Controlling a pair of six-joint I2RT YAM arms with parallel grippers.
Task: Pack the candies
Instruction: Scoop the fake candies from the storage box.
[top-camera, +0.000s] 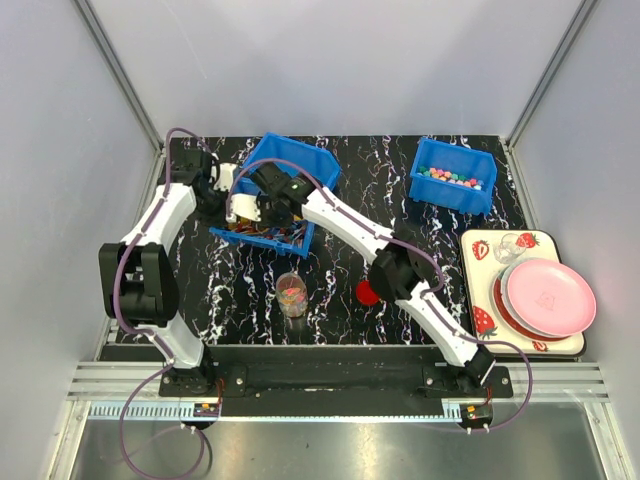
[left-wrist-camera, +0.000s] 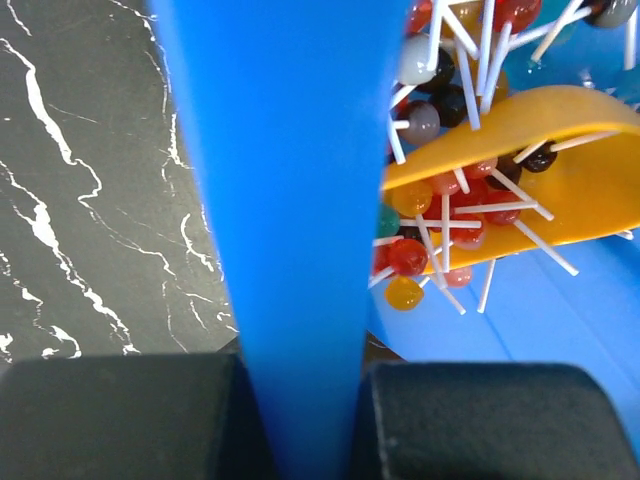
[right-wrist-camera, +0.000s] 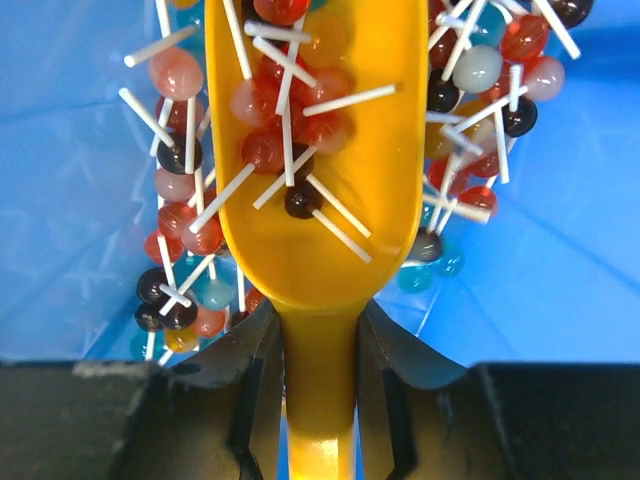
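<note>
The candies here are small round lollipops (right-wrist-camera: 180, 215) on white sticks, red, orange, black and teal, heaped in a blue bin (top-camera: 300, 160) at the back left. My right gripper (right-wrist-camera: 320, 350) is shut on the handle of a yellow scoop (right-wrist-camera: 330, 240), which lies in the heap with several lollipops in its bowl. The scoop (left-wrist-camera: 560, 190) also shows in the left wrist view. My left gripper (left-wrist-camera: 300, 400) is shut on the bin's blue side wall (left-wrist-camera: 290, 180). In the top view both grippers, the left (top-camera: 222, 195) and the right (top-camera: 262, 205), are at this bin.
A clear jar (top-camera: 291, 293) holding some candies stands at the table's middle front, with a flat red lid (top-camera: 367, 292) to its right. A second blue bin (top-camera: 453, 175) of small pastel balls is at the back right. A tray (top-camera: 478, 250) with a pink plate (top-camera: 548, 297) is at the right.
</note>
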